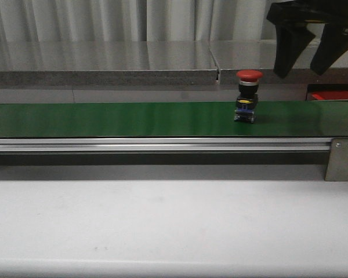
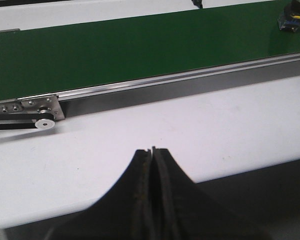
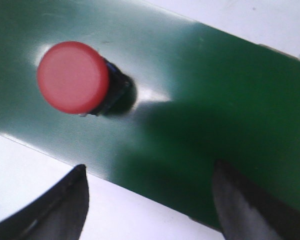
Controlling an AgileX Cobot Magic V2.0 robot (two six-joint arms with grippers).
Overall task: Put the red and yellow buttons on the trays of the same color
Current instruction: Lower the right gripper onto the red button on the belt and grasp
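Red button (image 1: pixel 249 95) alone on green belt (image 1: pixel 116 119)

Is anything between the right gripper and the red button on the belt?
Nothing visible. The right gripper hangs open above and to the right of the red button, which stands upright and alone on the green conveyor belt; only bare belt lies between them.

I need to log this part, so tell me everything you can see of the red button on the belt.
The red button has a round, smooth, matte red mushroom cap over a black collar, a yellow band and a dark bluish base. It stands upright on the green belt, toward the belt's right end, touched by nothing else. The right gripper hangs open above it and to its right, clear of it.
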